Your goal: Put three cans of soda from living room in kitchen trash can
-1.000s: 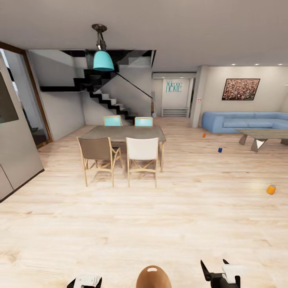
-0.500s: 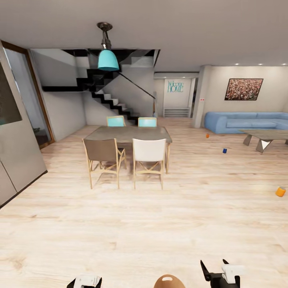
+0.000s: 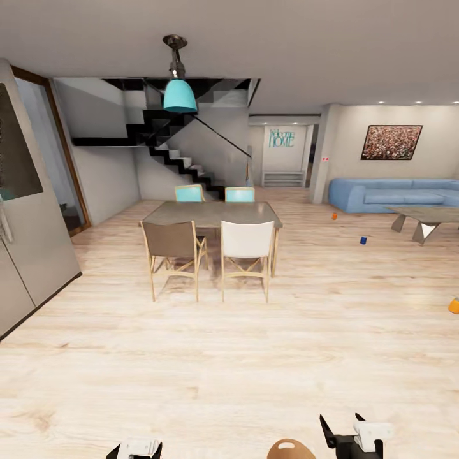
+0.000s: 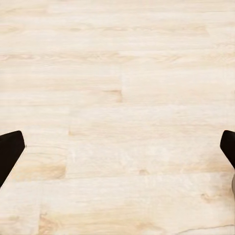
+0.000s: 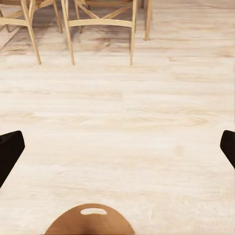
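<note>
From the head view, an open room with a light wood floor [image 3: 229, 357] stretches ahead, and the three cans lie on it toward the right, well apart from one another: one orange can [image 3: 334, 217] near the sofa [image 3: 395, 194], the blue can [image 3: 363, 240] closer in and just short of the low table [image 3: 426, 217], and a second orange can [image 3: 454, 306] cut by the right edge. A dining table [image 3: 211, 214] stands at centre with four chairs; the brown chair [image 3: 172, 252] and the white chair [image 3: 247, 250] are on the near side, with two teal ones behind. A teal lamp [image 3: 180, 95] hangs above, stairs [image 3: 185, 162] climb at the back, and a framed picture [image 3: 391, 141] hangs over the sofa. At the bottom edge the bin [image 3: 290, 449] shows its tan rim between the left gripper [image 3: 135, 449] and the right gripper [image 3: 354, 440]. In the left wrist view, the left gripper's [image 4: 117, 147] dark fingertips [image 4: 10, 149] sit at opposite sides, jaws spread wide over bare floor [image 4: 117, 98] with nothing between them. In the right wrist view, the right gripper's [image 5: 117, 147] jaws are likewise wide apart and hold nothing; the bin's [image 5: 90, 223] rim with an oval cut-out lies near them, and chair legs [image 5: 100, 24] stand farther off on the floor [image 5: 127, 122].
</note>
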### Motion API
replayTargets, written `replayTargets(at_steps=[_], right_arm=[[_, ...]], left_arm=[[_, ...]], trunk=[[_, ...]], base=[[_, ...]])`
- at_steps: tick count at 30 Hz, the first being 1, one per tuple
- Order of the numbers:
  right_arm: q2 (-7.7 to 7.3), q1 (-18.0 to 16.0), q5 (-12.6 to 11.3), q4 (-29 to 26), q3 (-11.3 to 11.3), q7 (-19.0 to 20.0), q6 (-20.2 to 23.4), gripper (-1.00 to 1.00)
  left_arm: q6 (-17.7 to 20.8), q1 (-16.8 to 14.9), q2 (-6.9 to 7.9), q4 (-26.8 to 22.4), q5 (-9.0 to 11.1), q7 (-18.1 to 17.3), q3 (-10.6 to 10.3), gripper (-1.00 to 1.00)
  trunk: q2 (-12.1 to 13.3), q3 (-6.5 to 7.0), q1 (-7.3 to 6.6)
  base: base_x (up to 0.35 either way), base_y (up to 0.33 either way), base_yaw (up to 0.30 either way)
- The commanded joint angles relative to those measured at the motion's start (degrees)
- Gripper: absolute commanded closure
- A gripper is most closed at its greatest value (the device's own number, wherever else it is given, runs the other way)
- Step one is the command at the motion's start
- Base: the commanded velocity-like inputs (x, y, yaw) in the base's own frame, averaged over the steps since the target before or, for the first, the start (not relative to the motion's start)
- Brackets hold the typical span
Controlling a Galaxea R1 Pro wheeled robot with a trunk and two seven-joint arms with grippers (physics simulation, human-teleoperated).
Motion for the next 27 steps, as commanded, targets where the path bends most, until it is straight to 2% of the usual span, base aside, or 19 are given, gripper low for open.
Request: replayTargets(at_steps=[1,8,12,16,17,18,20,21,22,23,25,26,27], right_arm=[[0.00,0.0,0.0,0.3,0.0,0.0,0.0,-1.00],[0.00,0.0,0.1,1.0,0.0,0.1,0.0,-1.00],[-0.02,-0.4,0.1,-0.8,-0.1,0.2,0.5,-1.00],[0.03,-1.9,0.2,-7.1,0.0,0.3,6.8,-1.00],[0.04,-2.3,0.2,-8.8,0.0,0.2,9.5,-1.00],[0.09,-3.5,0.2,-12.5,0.1,0.0,16.0,-1.00],[0.12,-5.6,0.3,-16.4,0.2,-0.2,23.6,-1.00],[0.11,-8.5,0.3,-19.9,0.3,-0.3,32.2,-1.00],[0.11,-8.5,0.3,-19.9,0.3,-0.3,32.2,-1.00],[0.09,-10.4,0.3,-21.4,0.4,-0.4,36.7,-1.00],[0.02,-14.8,0.3,-23.4,0.5,-0.5,45.7,-1.00],[-0.02,-20.0,0.2,-24.7,0.5,-0.5,54.1,-1.00],[-0.03,-22.6,0.2,-25.0,0.5,-0.5,57.8,-1.00]], left_arm=[[0.2,0.0,0.03,0.0,0.0,0.0,0.0,-1.00],[-0.1,0.0,0.03,0.0,0.1,0.0,0.1,-1.00],[-0.1,0.0,0.03,0.0,0.2,0.0,0.1,-1.00],[-0.2,0.0,-0.02,0.0,0.0,0.0,0.1,-1.00],[-0.2,0.0,-0.02,0.0,-0.1,0.0,0.1,-1.00],[-0.2,0.0,-0.03,0.1,-0.1,0.0,0.1,-1.00],[-0.2,0.0,-0.03,0.1,0.0,0.0,0.1,-1.00],[-0.2,0.0,-0.04,0.1,0.0,0.0,0.1,-1.00],[-0.2,0.0,-0.04,0.1,0.0,0.0,0.1,-1.00],[-0.2,0.0,-0.04,0.1,0.0,0.0,0.1,-1.00],[-0.2,0.0,-0.04,0.1,0.0,0.0,0.1,-1.00],[-0.2,0.0,-0.06,0.1,0.0,0.0,0.1,-1.00],[-0.1,0.0,-0.07,0.1,0.1,0.1,0.1,-1.00]], trunk=[[0.0,0.00,0.00],[0.0,0.00,0.00],[0.0,0.00,0.00],[0.0,0.00,0.00],[0.0,0.00,0.00],[0.0,0.00,0.00],[0.0,0.00,0.00],[0.0,0.00,0.00],[0.0,0.00,0.00],[0.0,0.00,0.00],[0.0,0.00,0.00],[0.0,0.00,0.00],[0.0,0.00,0.00]], base=[[0.000,0.277,0.000],[0.000,0.121,0.000],[0.000,0.013,0.000],[0.000,0.004,0.000],[0.000,0.002,0.000],[0.000,0.002,0.000],[0.000,0.001,0.000],[0.000,0.000,0.000],[0.000,0.000,0.000],[0.000,0.000,0.000],[0.000,0.000,0.000],[0.000,0.000,0.000],[0.000,0.000,0.000]])
